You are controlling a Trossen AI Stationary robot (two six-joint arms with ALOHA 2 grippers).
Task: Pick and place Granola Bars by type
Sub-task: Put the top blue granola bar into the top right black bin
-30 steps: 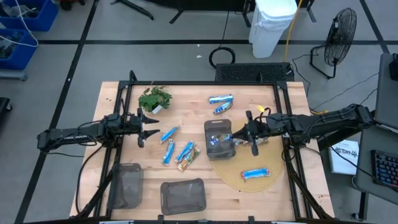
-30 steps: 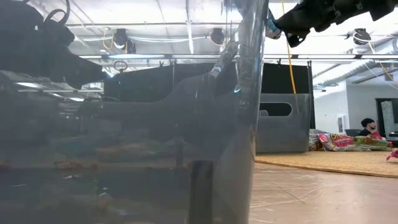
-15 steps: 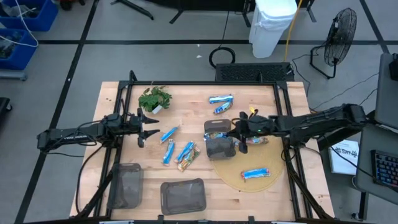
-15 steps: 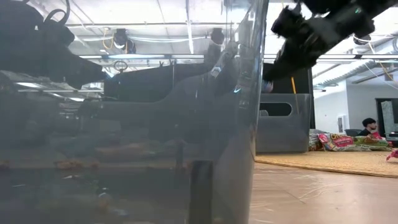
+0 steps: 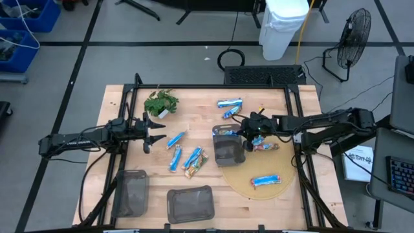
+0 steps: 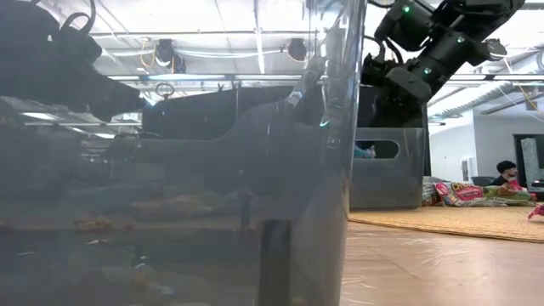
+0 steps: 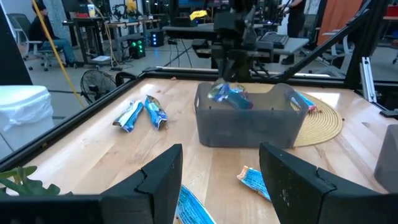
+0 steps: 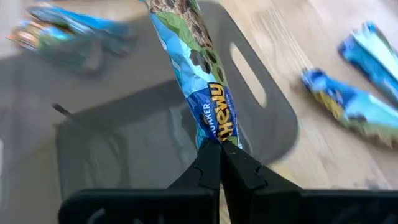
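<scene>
My right gripper (image 5: 244, 134) is shut on a blue and green granola bar (image 8: 199, 68) over the far end of the grey bin (image 5: 228, 155). The bin also shows in the left wrist view (image 7: 249, 127). My left gripper (image 5: 150, 133) is open and empty at the table's left. Its fingers (image 7: 163, 180) stand apart, a little left of loose blue bars (image 5: 174, 140). More bars lie on the table at the middle (image 5: 192, 158) and at the far side (image 5: 229, 102). My right gripper pinches one end of the bar (image 8: 214, 138) between its two fingers. The bar runs on from the fingertips, in line with them. The fingers come from the table's right, slanting down. The bar is lifted clear, above the bin's inside and its slotted end wall (image 8: 249, 74).
A round woven mat (image 5: 284, 188) lies at the right, with a blue bar (image 5: 266, 180) and a reddish bar (image 5: 262, 147) on it. Two dark trays (image 5: 132, 194) (image 5: 189, 204) stand at the near edge. A green plant sprig (image 5: 160, 102) lies at the far left.
My right gripper, still shut on the bar, has come down and gone toward the table's left and a little toward its far edge, over the bin's far end.
</scene>
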